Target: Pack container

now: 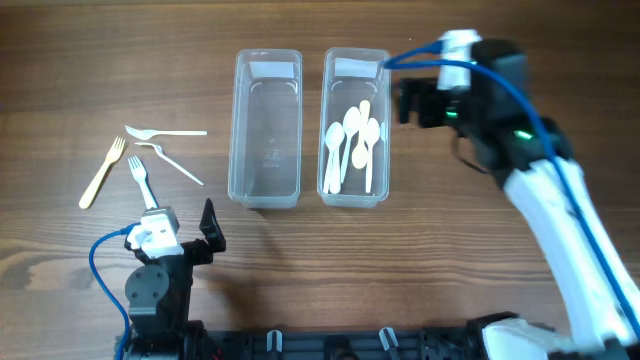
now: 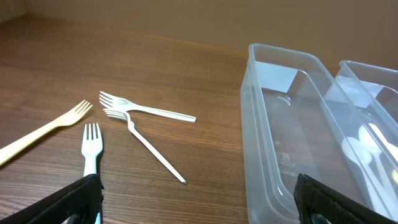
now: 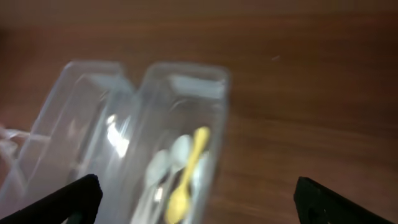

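The wooden desk fills the overhead view. The right arm reaches up the right side of the frame, and its hand hangs just beside the upper right corner of the right container. The jaws are spread wide and hold nothing; the wrist picture is blurred, but both fingers sit far apart at its lower corners. The left hand is low in the frame at lower left, also gaping wide and empty, and looks toward the forks and the left container.

The two clear tubs stand side by side at upper centre, nearly touching. The left one holds nothing. The right one holds a heap of spoons, mostly white, with one yellowish spoon among them.

Four forks lie loose on the desk at the left, well apart from the tubs:
- a white fork uppermost
- a thin white fork with a kinked neck below it
- a tan fork furthest left
- a white fork nearest the left hand

By my reading the spoon half is done. The fork half looks unstarted, with all four forks left to go, most likely into the empty left tub.
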Controlling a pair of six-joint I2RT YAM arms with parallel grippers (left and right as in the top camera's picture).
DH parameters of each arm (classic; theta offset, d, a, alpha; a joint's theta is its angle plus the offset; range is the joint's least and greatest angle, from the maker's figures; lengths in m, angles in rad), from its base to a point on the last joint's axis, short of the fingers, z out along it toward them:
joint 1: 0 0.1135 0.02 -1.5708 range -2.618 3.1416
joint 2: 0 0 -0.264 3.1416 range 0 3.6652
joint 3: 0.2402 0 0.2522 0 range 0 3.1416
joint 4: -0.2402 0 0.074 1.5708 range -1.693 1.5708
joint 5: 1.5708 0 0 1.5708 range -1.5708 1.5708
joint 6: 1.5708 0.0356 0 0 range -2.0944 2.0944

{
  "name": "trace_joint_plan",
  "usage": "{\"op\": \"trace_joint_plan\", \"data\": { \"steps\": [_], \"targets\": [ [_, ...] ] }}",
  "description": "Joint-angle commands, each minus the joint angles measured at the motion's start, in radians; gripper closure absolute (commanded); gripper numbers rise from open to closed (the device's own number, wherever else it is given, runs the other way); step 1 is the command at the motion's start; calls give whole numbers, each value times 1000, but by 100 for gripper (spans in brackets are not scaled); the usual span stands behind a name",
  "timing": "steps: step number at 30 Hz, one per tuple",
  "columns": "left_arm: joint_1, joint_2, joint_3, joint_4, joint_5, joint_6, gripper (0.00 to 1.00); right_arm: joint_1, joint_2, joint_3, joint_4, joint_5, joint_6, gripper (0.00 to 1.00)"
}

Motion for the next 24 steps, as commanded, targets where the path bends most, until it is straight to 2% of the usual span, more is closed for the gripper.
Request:
{"op": "trace_joint_plan", "data": {
  "steps": [1,5,24],
  "targets": [
    [3,-7,-5,3,-3,-9,0,-68,-94,12,-52,251,-124,1],
    [3,-7,-5,3,-3,-9,0,-98,-128,12,-55,350,-127,0],
    [3,-7,-5,3,-3,-9,0,-98,-106,9,-63,349,-126,1]
  ]
}}
